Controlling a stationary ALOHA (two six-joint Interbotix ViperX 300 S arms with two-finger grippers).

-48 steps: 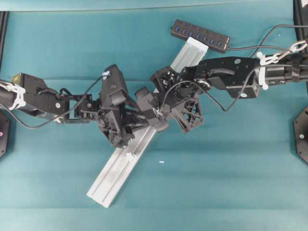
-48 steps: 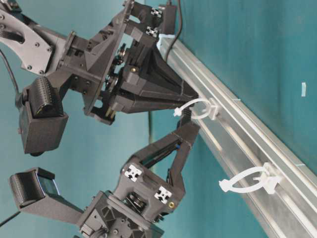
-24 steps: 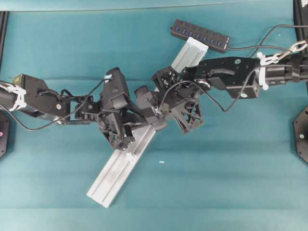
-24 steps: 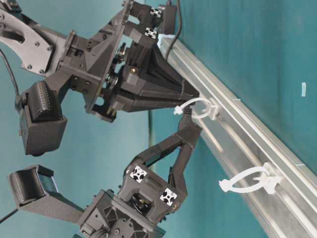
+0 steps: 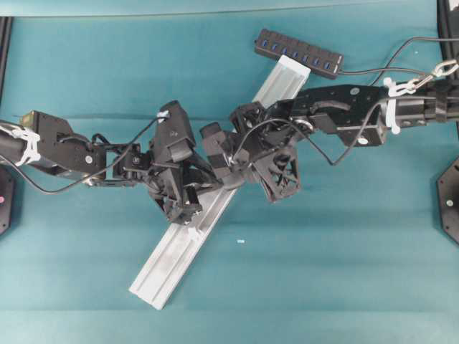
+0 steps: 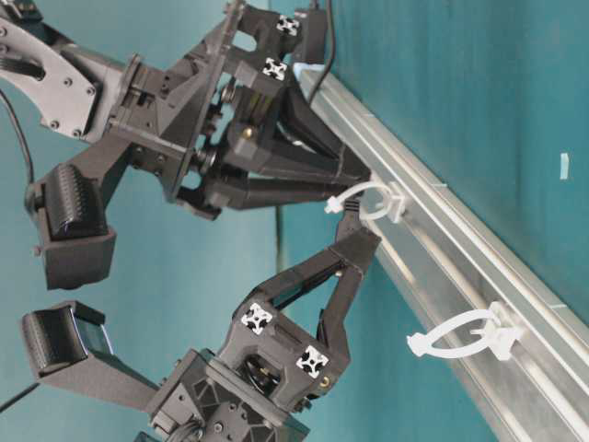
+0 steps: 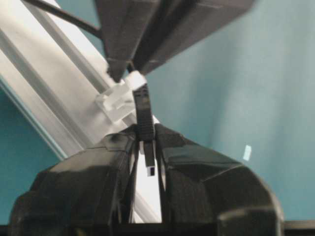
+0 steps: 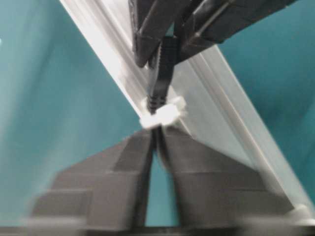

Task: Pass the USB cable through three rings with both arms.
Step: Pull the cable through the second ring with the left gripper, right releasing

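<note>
In the overhead view the left gripper (image 5: pixel 195 197) reaches in from the left edge and meets the silver rail (image 5: pixel 168 258), which runs from lower left to upper right. Its wrist view shows the fingers pressed together on the plug end of the cable (image 7: pixel 142 110), with the metal tip poking out below the pinch at frame centre. Just above the pinch sits the white ring (image 7: pixel 120 96) clipped to the rail, and the cable runs up through it, so this ring holds the cable.

Right of the ring in the overhead view, the right gripper (image 5: pixel 231 170) faces the left one, with only the ring between them. In the table-level view its fingers stand parted around the cable, not pinching it; its own wrist view is blurred but shows a slim gap with the cable entering it. The black hub (image 5: pixel 297 52) lies at upper centre, beyond the rail's far end.

The plug's long axis lies at an angle to the rail, pointing back toward the left gripper. The next ring (image 6: pixel 469 333) hangs with nothing in it, further along the rail to the lower left, and the left gripper is the nearer one, so the pull probably falls to it, straight along the plug
</note>
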